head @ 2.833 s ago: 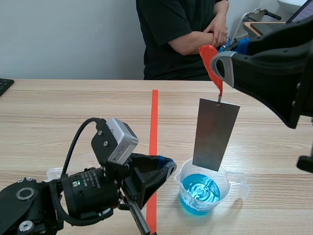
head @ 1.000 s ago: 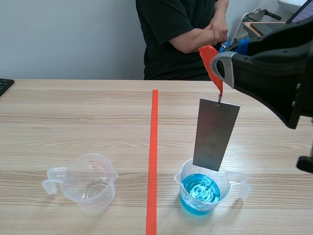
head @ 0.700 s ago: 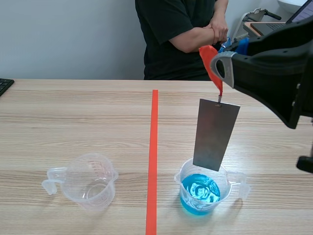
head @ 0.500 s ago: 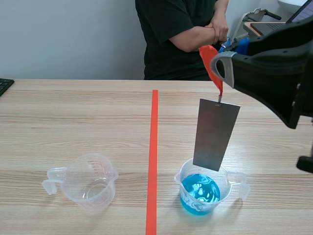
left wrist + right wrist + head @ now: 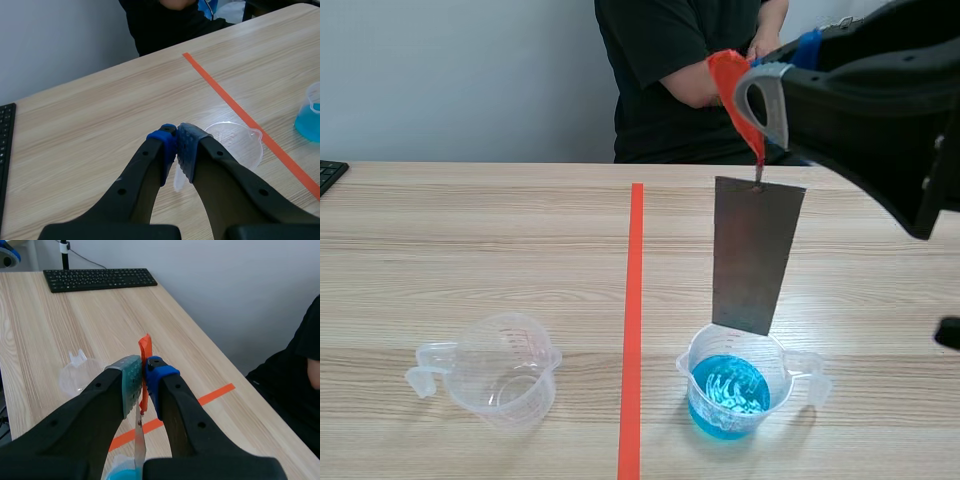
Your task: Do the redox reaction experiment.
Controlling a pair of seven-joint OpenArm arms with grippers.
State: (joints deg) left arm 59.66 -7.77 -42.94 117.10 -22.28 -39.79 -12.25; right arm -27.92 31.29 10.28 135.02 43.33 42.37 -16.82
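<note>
On my screen the right pincer (image 5: 142, 367) is clenched on an orange-red tab (image 5: 732, 85). From this tab a grey metal plate (image 5: 755, 255) hangs straight down, high over the bench (image 5: 470, 240). The plate is above the beaker (image 5: 686, 362) that holds the blue liquid (image 5: 728, 392). Its lower edge is near the rim of the beaker and above the liquid surface. This beaker stands to the right of the orange tape line (image 5: 633, 300).

The left pincer (image 5: 176, 132) is closed on nothing, and its two pads meet. It is above the bench, with the empty clear beaker (image 5: 235, 142) just ahead of it and lower. In the scene view this empty beaker stands to the left of the tape line. A person (image 5: 660, 60) sits across the bench with folded arms.
</note>
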